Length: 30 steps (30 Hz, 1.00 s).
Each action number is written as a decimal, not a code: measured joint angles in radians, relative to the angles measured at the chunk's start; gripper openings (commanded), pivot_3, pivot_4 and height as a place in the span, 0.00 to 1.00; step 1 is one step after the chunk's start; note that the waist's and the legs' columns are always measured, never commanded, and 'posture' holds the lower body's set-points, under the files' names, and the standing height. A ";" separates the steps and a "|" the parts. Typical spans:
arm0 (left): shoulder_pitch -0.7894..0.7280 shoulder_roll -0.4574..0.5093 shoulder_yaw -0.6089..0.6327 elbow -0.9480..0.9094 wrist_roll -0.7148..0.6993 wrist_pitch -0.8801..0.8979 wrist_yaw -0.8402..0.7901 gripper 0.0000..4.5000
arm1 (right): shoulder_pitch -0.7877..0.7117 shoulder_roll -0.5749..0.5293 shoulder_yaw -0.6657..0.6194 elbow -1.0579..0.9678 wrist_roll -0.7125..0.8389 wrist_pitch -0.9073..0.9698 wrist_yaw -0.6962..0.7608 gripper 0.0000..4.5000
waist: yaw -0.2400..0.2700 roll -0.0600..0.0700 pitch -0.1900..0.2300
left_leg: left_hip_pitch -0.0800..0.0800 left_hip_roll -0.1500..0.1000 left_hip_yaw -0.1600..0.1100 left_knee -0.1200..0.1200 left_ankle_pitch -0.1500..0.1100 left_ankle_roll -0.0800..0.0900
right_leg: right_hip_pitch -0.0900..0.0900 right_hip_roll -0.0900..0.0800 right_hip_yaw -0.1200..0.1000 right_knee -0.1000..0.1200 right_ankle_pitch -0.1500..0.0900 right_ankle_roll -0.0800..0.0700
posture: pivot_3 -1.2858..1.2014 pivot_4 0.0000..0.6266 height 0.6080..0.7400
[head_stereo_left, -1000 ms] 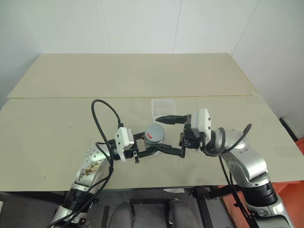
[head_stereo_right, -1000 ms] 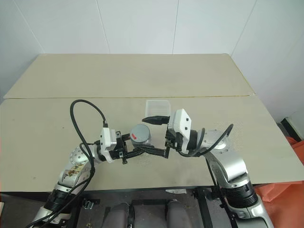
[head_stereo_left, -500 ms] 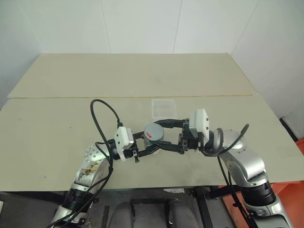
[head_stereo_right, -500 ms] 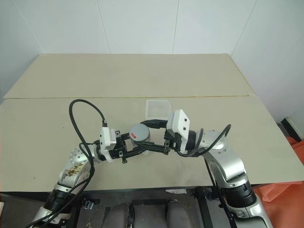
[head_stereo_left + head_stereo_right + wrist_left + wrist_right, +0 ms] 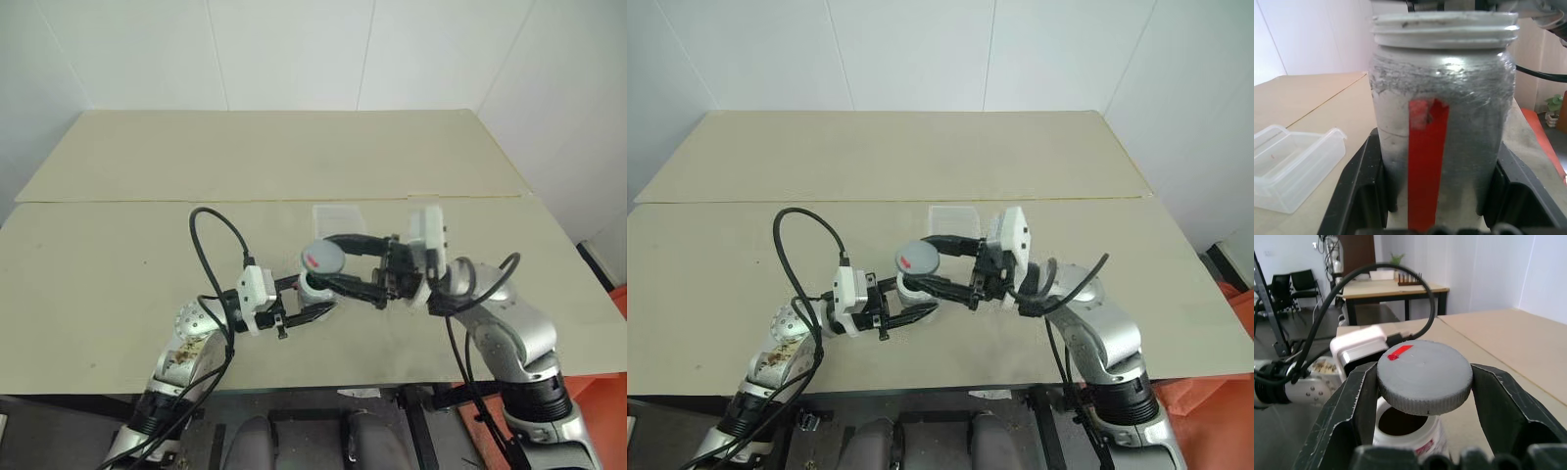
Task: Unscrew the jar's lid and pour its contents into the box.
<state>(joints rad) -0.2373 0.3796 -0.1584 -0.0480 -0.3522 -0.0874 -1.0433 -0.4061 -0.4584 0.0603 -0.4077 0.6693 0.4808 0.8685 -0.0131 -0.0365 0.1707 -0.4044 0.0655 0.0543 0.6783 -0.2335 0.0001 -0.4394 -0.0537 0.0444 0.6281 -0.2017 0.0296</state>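
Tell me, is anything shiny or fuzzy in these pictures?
Left wrist view: a bright glare spot on the jar, the box a bit soft. Right wrist view: the lid is sharp, the room behind is fuzzy. Left eye view: the right gripper looks slightly smeared.

Pale beige table (image 5: 274, 157) against white panelled walls (image 5: 294, 49) — beyond, black chairs (image 5: 1290, 284) and a wooden desk (image 5: 1396, 289).
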 measured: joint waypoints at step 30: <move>0.013 0.048 0.086 -0.032 -0.030 0.009 0.034 0.44 | 0.361 -0.351 -0.108 0.135 -0.369 0.052 -0.076 1.00 | -0.001 0.000 0.000 | 0.000 -0.002 0.001 0.000 0.001 0.002 | 0.001 -0.001 0.002 -0.002 -0.001 0.005 | 0.52 0.24 1.00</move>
<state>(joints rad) -0.2242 0.4279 -0.0721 -0.0801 -0.3822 -0.0784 -1.0093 -0.0456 -0.8091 -0.0475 -0.2729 0.2999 0.5327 0.7930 -0.0139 -0.0360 0.1705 -0.4043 0.0638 0.0548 0.6784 -0.2326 0.0017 -0.4387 -0.0547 0.0461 0.6265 -0.2027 0.0342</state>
